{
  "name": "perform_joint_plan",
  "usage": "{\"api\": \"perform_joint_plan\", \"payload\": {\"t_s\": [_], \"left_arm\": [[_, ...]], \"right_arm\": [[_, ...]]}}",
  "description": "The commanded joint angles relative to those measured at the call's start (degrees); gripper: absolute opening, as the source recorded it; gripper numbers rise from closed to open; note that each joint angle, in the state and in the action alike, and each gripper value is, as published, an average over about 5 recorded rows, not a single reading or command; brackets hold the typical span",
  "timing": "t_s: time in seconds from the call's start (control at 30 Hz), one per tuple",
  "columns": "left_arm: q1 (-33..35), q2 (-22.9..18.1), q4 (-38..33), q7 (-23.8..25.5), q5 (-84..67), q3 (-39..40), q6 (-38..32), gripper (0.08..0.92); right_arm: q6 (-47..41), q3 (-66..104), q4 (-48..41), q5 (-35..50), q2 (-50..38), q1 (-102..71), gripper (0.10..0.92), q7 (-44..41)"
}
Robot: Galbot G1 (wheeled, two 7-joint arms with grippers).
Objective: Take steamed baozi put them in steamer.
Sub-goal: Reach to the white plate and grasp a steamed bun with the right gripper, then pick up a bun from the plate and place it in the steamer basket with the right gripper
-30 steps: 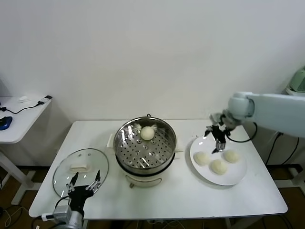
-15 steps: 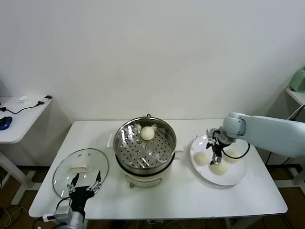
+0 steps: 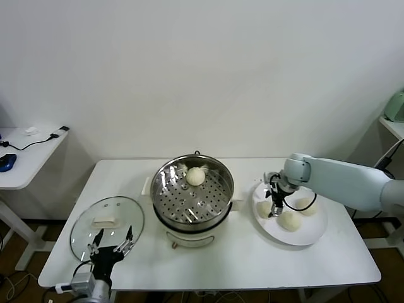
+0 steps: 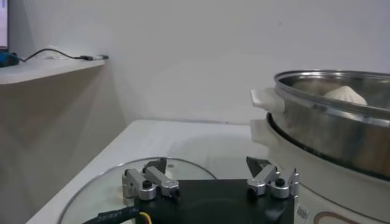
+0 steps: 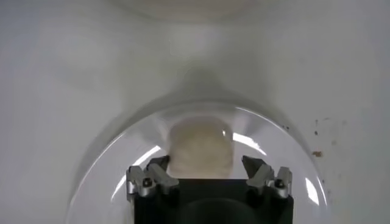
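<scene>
Left: the left gripper hangs parked at the near table edge over the glass lid, its fingers apart and holding nothing; the lid lies off the pot, so the steamer is open for loading.

Centre: the steamer stands on its white base with one baozi resting on the perforated tray toward the far rim; the rest of the tray is bare.

Right: the white plate carries three baozi. The right gripper is lowered over the one nearest the steamer; in the right wrist view its fingers stand apart on either side of that bun, not yet clamped, a straddling pose that suits a grasp across the dome. The other two buns lie just beside it, toward the near and far right of the plate.
</scene>
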Motion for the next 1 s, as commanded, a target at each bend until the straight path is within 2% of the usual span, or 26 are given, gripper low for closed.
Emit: {"api": "perform_joint_plan", "payload": {"t_s": [0.03,0.23,0.37,0.6,0.77,1.0], "left_arm": [[0.1,0.0,-0.2,0.0,0.0,0.0,0.1,0.823],[0.1,0.0,-0.4,0.0,0.0,0.1,0.3,0.823],[0.0,0.0,-0.7,0.0,-0.1,0.1,0.7,0.823],[-0.1,0.2,-1.3,-0.1,-0.1,0.1,1.4,0.823],[-0.1,0.3,-1.9,-0.1,-0.1,0.4,1.5,0.823],[-0.2,0.3,-2.5,-0.1,-0.2,0.7,1.7,0.823]], "right_arm": [[-0.3,0.6,-1.1,-0.3,0.6,-0.5,0.651,-1.0],[0.1,-1.4,1.9,1.1,-0.8,5.8,0.637,-2.6],[1.5,-6.2,4.4,4.4,-1.4,16.9,0.636,-5.7],[2.0,-14.7,8.9,18.5,2.4,38.7,0.641,-10.1],[-2.2,-10.4,14.2,29.4,9.6,44.7,0.64,-7.0],[-10.1,-5.0,20.0,38.3,22.3,38.9,0.637,2.6]]}}
